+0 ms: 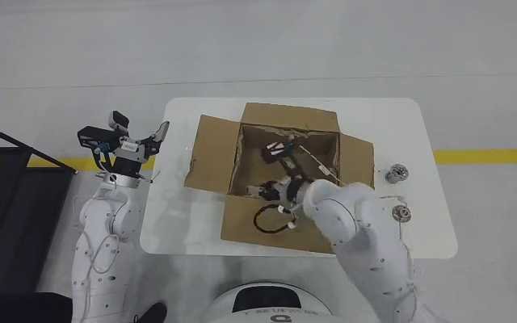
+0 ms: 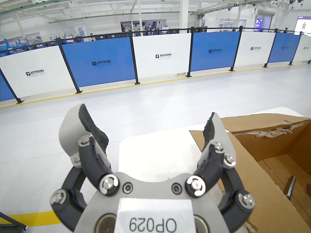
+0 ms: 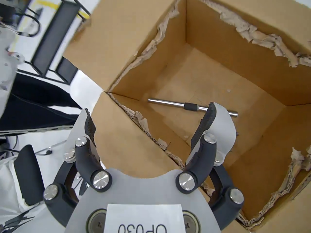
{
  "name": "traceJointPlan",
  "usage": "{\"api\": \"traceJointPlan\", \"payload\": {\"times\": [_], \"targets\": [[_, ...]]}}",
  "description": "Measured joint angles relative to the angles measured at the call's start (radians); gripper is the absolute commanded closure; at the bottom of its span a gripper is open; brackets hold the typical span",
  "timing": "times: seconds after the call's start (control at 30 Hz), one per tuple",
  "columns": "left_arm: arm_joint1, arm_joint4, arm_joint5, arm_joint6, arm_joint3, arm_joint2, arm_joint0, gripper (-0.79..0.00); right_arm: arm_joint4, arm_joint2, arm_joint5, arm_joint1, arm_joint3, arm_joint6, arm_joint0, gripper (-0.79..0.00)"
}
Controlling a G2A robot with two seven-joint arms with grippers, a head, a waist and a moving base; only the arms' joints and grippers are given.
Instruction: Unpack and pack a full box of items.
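An open cardboard box point(image 1: 279, 129) with torn flaps stands in the middle of the white table point(image 1: 388, 121). On its floor lies a metal rod with a black sleeve point(image 3: 170, 103), which also appears in the left wrist view point(image 2: 290, 186). My right gripper point(image 3: 149, 117) hangs open and empty over the box's corner, above the rod; in the top view it point(image 1: 283, 153) is inside the box opening. My left gripper point(image 2: 147, 117) is open and empty off the table's left end point(image 1: 141, 129), level with the box's side flap point(image 2: 255, 127).
A black cable loop point(image 1: 271, 220) on my right wrist hangs over the box's front flap. Two small round metal parts point(image 1: 396, 174) point(image 1: 401, 213) sit on the table right of the box. A black rack point(image 3: 52, 32) stands on the floor left of the table.
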Motion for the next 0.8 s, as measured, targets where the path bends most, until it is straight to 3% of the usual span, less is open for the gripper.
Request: {"api": "traceJointPlan", "payload": {"times": [0.13,0.37,0.67,0.7,0.77,0.8], "targets": [[0.000,0.000,0.000,0.000,0.000,0.000,0.000,-0.785,-0.135,-0.108,0.114,-0.021,0.128,0.117,0.135,-0.570],[0.000,0.000,0.000,0.000,0.000,0.000,0.000,-0.785,-0.181,-0.132,0.194,-0.033,0.184,0.174,0.163,-0.634],[0.000,0.000,0.000,0.000,0.000,0.000,0.000,-0.785,-0.204,-0.053,0.137,-0.032,0.262,0.254,0.159,-0.662],[0.000,0.000,0.000,0.000,0.000,0.000,0.000,-0.785,-0.207,-0.045,0.134,-0.032,0.275,0.257,0.158,-0.677],[0.000,0.000,0.000,0.000,0.000,0.000,0.000,-0.785,-0.212,-0.029,0.133,-0.034,0.314,0.258,0.159,-0.785],[0.000,0.000,0.000,0.000,0.000,0.000,0.000,-0.785,-0.215,-0.021,0.134,-0.036,0.334,0.258,0.160,-0.785]]}}
